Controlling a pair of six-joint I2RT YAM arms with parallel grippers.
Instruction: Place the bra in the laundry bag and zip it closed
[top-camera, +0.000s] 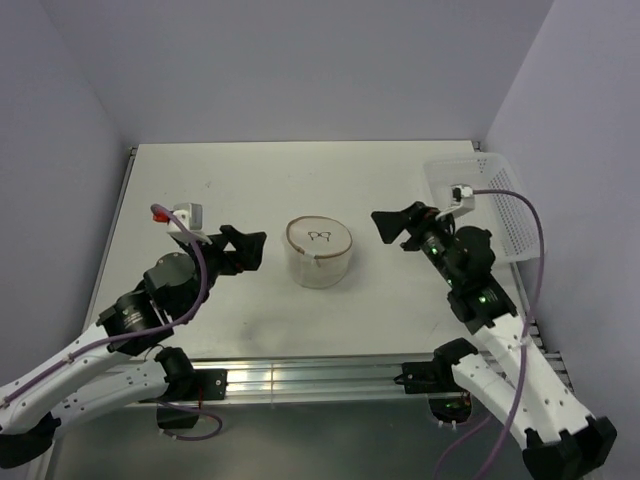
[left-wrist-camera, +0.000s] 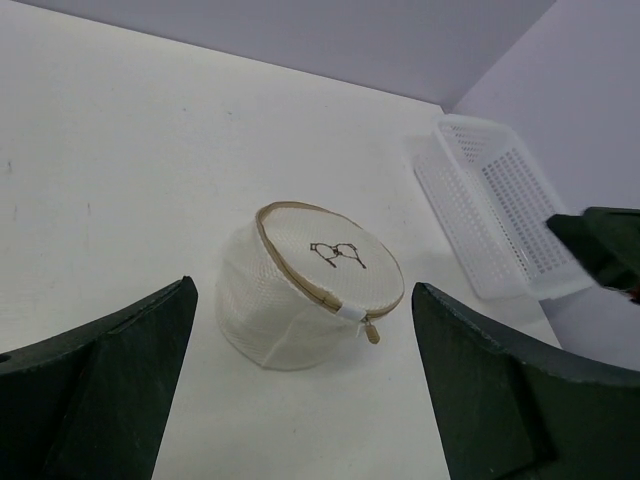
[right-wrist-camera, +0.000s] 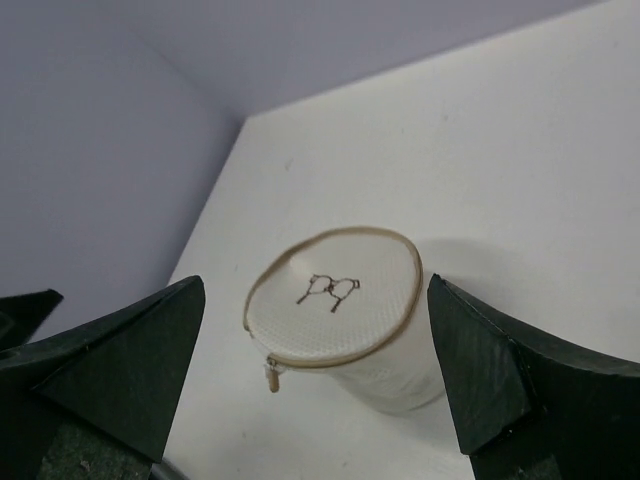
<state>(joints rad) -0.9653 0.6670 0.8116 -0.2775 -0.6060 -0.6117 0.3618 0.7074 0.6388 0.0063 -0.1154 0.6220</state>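
While both arms flank it, the laundry bag (top-camera: 320, 258) stands upright in the middle of the bench (top-camera: 220, 180), a small drum of white mesh with a tan rim around its round top face. That face carries a tiny black bra symbol (left-wrist-camera: 337, 254), a line drawing and not lettering. The tan zip line runs shut around the top edge, and the tan zipper pull (left-wrist-camera: 372, 333) hangs beside a small white tab on the side facing the arms. The mesh is too dense to show what lies inside, so the bra cannot be made out in any view.

At the far right corner of the bench sits a white perforated plastic basket (top-camera: 505, 220), well apart from the bag, its long side against the right wall.

The left tool (top-camera: 252, 250) has its fingers spread apart, pointing at the bag from the left and not touching it. The right tool (top-camera: 386, 228) is likewise spread apart, near the bag's right side, gripping nothing.
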